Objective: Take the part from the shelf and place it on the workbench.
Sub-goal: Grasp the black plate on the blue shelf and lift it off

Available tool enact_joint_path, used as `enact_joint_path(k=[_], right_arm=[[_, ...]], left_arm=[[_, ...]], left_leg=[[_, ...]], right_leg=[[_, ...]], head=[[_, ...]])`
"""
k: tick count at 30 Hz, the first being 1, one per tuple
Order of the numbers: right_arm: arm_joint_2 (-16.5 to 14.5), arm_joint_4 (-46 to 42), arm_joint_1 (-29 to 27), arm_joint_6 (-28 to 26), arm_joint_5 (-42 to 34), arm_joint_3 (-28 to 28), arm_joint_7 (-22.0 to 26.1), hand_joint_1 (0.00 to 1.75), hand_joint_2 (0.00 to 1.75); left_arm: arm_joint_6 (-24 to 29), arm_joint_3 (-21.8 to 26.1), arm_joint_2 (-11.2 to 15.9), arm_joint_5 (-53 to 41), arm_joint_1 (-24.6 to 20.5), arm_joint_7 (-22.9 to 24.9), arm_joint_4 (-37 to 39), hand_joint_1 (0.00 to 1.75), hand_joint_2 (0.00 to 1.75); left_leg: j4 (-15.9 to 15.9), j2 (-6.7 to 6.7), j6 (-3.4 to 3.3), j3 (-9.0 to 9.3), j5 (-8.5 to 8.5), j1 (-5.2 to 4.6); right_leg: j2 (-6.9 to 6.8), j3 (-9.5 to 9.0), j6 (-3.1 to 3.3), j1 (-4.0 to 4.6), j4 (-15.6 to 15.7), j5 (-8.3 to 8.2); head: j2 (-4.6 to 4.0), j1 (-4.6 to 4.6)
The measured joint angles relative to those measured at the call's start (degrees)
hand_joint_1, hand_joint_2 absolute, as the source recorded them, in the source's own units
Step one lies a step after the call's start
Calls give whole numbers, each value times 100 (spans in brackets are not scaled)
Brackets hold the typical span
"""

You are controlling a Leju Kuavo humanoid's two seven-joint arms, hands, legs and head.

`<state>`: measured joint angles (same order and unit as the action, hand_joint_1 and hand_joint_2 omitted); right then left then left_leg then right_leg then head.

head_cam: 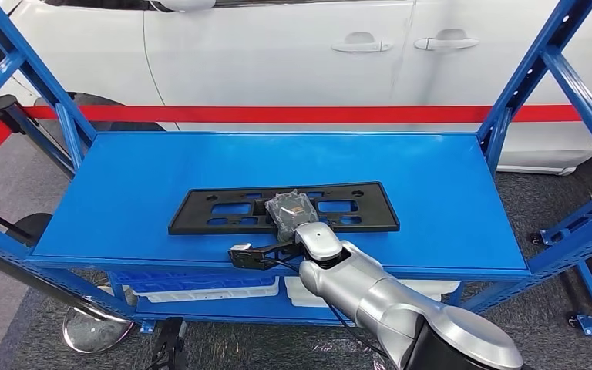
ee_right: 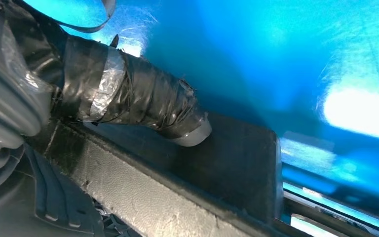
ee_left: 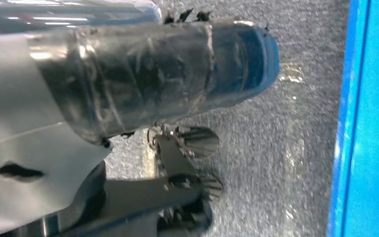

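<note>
**Right hand on the part at the shelf's front edge**

You see the black plastic part lying flat on the blue shelf, close to its front edge. Your right hand rests on its middle, the taped thumb pressing the part's face. Whether the fingers grip it, you cannot tell. Your left hand hangs over grey floor, its fingers hidden.

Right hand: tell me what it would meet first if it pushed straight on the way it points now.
The right hand already lies on the black plate on the blue shelf, pointing toward the white car. Straight on lies the plate's far edge, then bare shelf. Depth is unclear, so this is a guess.
</note>
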<state>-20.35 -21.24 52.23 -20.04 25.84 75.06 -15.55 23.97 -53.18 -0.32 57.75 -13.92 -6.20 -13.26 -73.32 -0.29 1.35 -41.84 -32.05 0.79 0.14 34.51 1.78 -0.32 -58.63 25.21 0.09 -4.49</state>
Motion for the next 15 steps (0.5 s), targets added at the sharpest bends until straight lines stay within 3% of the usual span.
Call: enact_joint_path(k=[1, 2, 3, 5, 6, 10, 12, 14, 15], right_arm=[[0, 11, -1, -13, 8, 0, 12, 175, 175], [0, 20, -2, -26, 15, 0, 24, 175, 175], [0, 26, -1, -45, 20, 0, 40, 175, 175], [1, 43, 6, -99, 22, 0, 76, 175, 175], [1, 52, 9, -132, 20, -1, 99, 175, 175], [15, 95, 6, -334, 14, -23, 259, 175, 175], [43, 108, 1, -536, 31, -78, 382, 175, 175], [90, 108, -8, -785, 60, -154, 506, 175, 175], [125, 105, -16, -922, 78, -198, 571, 175, 175]], left_arm=[[13, 0, 4, -9, 8, -3, 1, 0, 0], [27, 0, 11, -17, 14, -7, 1, 0, 0], [41, 0, 19, -26, 18, -13, 2, 0, 0], [70, 0, 30, -51, 10, -26, 2, 0, 0], [86, 0, 32, -63, 9, -34, 2, 0, 0], [164, 0, 27, -74, 39, -121, 2, 0, 0], [215, 0, 27, -71, 49, -194, 3, 0, 0], [266, 0, 33, -55, 71, -269, 4, 0, 0], [280, 0, 34, -36, 91, -320, 4, 0, 0]], left_leg=[[9, 0, 0, 4, 73, 0], [244, 0, -8, 117, 238, 0], [627, 1, -24, 300, 427, 0], [1271, -3, -69, 625, 633, -14], [1425, -5, -94, 700, 651, -25], [1511, 10, -205, 732, 683, -8], [1539, 23, -261, 738, 706, 12], [1537, 24, -283, 727, 708, 7], [1535, 24, -285, 726, 708, 6]], right_leg=[[3, -1, 1, 2, -6, 3], [8, -5, -1, 1, -14, 8], [12, -9, -10, 1, -22, 17], [17, -2, -46, 22, -40, 32], [19, 5, -72, 32, -42, 31], [37, 56, -186, 45, -113, 87], [34, 277, -239, 37, -595, 372], [28, 621, -267, 22, -1325, 679], [26, 739, -273, 17, -1562, 727]], head=[[0, -2], [0, -2], [0, -2], [0, 1], [0, 4], [0, 12], [0, 31], [0, 44], [0, 44]])
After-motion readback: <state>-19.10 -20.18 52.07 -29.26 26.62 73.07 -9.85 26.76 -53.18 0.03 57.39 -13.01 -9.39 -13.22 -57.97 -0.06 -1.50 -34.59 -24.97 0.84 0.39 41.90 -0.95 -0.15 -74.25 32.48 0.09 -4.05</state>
